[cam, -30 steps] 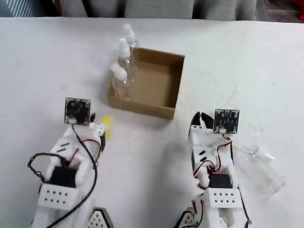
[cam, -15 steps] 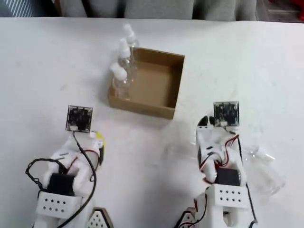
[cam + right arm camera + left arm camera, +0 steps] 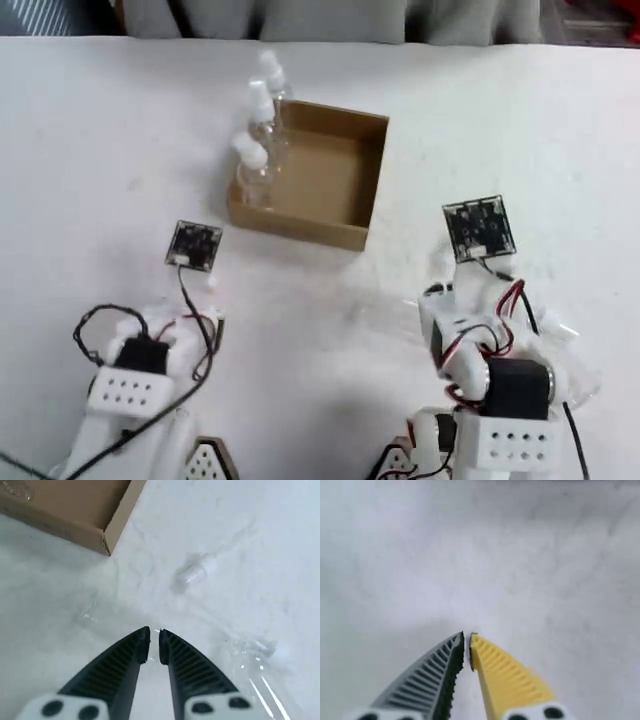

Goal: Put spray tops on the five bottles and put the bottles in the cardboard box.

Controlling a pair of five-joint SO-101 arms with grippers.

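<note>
The cardboard box stands open at the middle of the table, and its corner shows in the right wrist view. Three clear bottles with white spray tops stand along its left wall. Another clear bottle lies on the table just right of the right arm and also appears as the bottle beside my right gripper, which is slightly open and empty. A white spray top lies ahead of it. My left gripper is shut and empty over bare table.
Both arms sit low near the table's front edge, the left arm and the right arm. Open white tabletop lies between them and the box. Faint clear glints show on the table near the box corner.
Both arms have shifted only a little. The left gripper's yellow finger has slipped out of sight under its arm in the high view.
</note>
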